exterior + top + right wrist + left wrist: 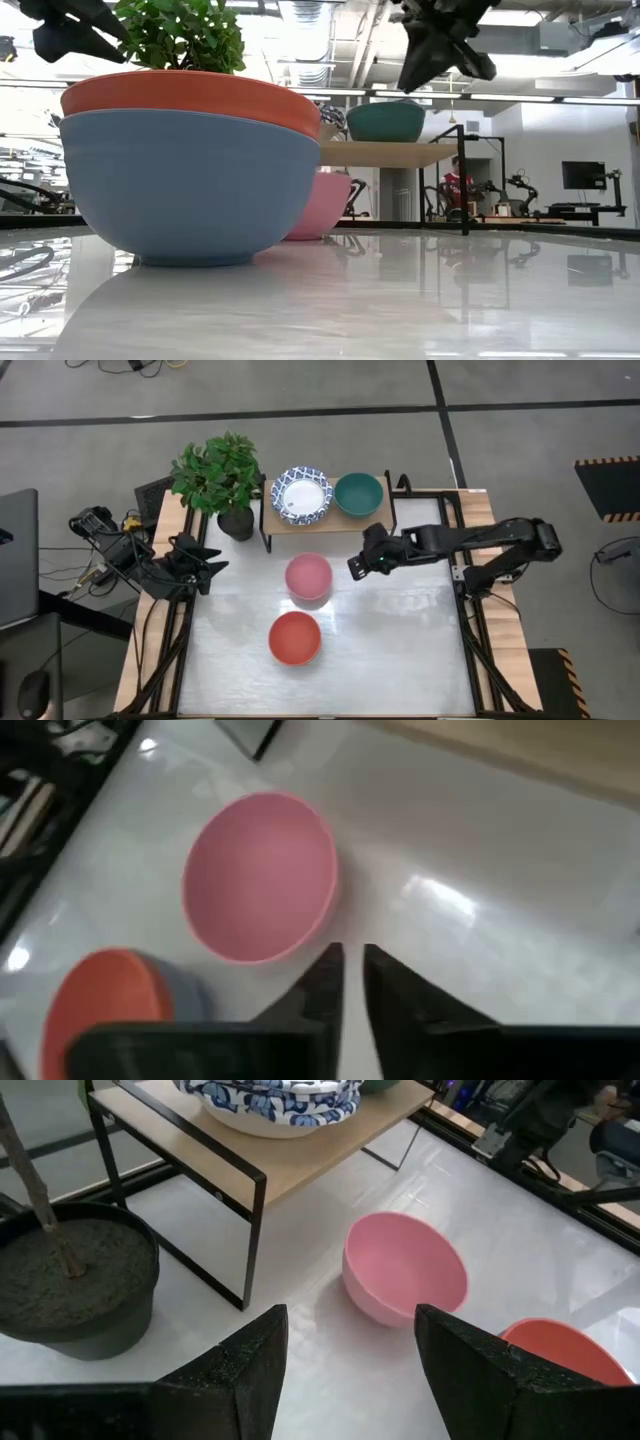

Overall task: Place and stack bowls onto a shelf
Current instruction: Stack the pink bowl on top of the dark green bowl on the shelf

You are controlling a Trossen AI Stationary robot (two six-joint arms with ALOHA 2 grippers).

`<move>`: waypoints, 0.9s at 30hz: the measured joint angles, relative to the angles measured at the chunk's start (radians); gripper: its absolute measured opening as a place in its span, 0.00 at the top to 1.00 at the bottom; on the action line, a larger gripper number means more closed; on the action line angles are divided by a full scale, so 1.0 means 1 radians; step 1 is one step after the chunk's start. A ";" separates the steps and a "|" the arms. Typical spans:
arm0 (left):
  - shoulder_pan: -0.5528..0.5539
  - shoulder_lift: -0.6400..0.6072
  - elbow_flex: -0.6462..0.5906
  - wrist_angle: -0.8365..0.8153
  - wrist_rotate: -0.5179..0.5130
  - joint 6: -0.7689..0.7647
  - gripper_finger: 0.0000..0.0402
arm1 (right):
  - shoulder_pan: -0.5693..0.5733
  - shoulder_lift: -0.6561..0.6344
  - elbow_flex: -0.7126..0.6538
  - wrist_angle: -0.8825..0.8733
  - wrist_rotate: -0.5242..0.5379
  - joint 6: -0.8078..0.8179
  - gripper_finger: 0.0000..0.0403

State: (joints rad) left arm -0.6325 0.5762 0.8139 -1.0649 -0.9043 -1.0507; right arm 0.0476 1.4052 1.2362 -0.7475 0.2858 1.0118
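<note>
Red bowl (pixel 294 638): table front. Pink bowl (pixel 308 576): behind it, before the shelf (pixel 330 520). Right gripper (pixel 355 567): beside pink bowl, fingers nearly together, empty. Left gripper (pixel 215 567): table's left edge, fingers apart, empty. Shelf: blue-patterned bowls (pixel 302 494), apparently stacked, beside teal bowl (pixel 358 493). Plant pot (pixel 236 522): shelf's left.

Both arms matte black, chunky jointed links. Left arm (pixel 150 565) has cabling bundled at its base; right arm (pixel 480 545) shows thick rounded segments. Fingers (pixel 250 1370) are flat, tapered black wedges.
</note>
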 joint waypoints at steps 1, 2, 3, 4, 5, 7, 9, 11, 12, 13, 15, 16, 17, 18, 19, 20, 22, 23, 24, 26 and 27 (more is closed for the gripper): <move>0.000 0.000 0.000 0.000 0.002 0.000 0.49 | -0.004 0.006 0.000 -0.001 0.012 -0.001 0.79; 0.000 0.000 0.000 0.000 0.002 -0.001 0.49 | -0.008 0.013 0.000 0.004 0.017 -0.001 0.75; 0.000 0.000 0.000 0.000 0.002 -0.002 0.49 | -0.012 0.024 0.000 0.005 0.017 -0.002 0.71; 0.000 0.000 0.000 0.000 0.002 -0.006 0.49 | -0.013 0.039 0.000 0.004 0.016 -0.003 0.67; 0.000 0.000 0.000 0.000 0.004 -0.010 0.49 | -0.017 0.059 0.000 0.011 0.011 -0.002 0.63; 0.000 0.000 0.000 0.000 0.009 -0.010 0.49 | -0.018 0.098 0.000 0.038 0.004 0.008 0.55; 0.000 0.000 0.000 0.000 0.014 -0.013 0.49 | -0.017 0.140 -0.002 0.068 0.005 0.017 0.48; 0.000 0.000 0.000 0.000 0.022 -0.017 0.49 | -0.017 0.175 -0.001 0.116 0.004 0.024 0.43; 0.000 0.000 0.000 0.000 0.027 -0.019 0.49 | -0.017 0.196 -0.001 0.128 0.004 0.024 0.42; 0.000 0.000 0.000 0.000 0.029 -0.021 0.49 | -0.017 0.221 -0.001 0.146 0.004 0.025 0.41; 0.000 0.000 0.000 0.000 0.034 -0.034 0.49 | -0.020 0.253 -0.002 0.183 0.004 0.027 0.41; 0.000 0.000 0.000 0.000 0.035 -0.038 0.49 | -0.023 0.271 -0.001 0.193 -0.001 0.027 0.41; 0.000 0.000 0.000 0.000 0.036 -0.043 0.49 | -0.024 0.289 -0.001 0.199 0.000 0.028 0.41; 0.000 0.000 0.000 0.000 0.037 -0.043 0.49 | -0.025 0.301 -0.001 0.221 -0.001 0.028 0.42; 0.000 0.000 0.000 0.000 0.037 -0.043 0.49 | -0.029 0.307 -0.001 0.222 -0.001 0.026 0.42; 0.000 0.000 0.000 0.000 0.036 -0.043 0.49 | -0.032 0.317 -0.002 0.222 -0.002 0.023 0.42; 0.000 0.000 0.000 0.000 0.036 -0.040 0.49 | -0.037 0.348 0.001 0.268 -0.002 0.020 0.42; 0.000 0.000 0.000 0.000 0.036 -0.034 0.49 | -0.041 0.352 0.001 0.278 -0.009 0.016 0.42; 0.000 0.000 0.000 0.000 0.037 -0.034 0.49 | -0.047 0.360 -0.002 0.275 -0.027 0.008 0.42; 0.000 -0.001 0.000 -0.002 0.037 -0.034 0.49 | -0.051 0.395 0.000 0.324 -0.045 0.005 0.42; 0.000 0.000 0.000 -0.002 0.037 -0.032 0.49 | -0.053 0.405 0.002 0.332 -0.065 0.005 0.42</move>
State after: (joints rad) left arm -0.6326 0.5761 0.8139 -1.0671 -0.8677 -1.0829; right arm -0.0058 1.8099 1.2379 -0.4152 0.2207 1.0165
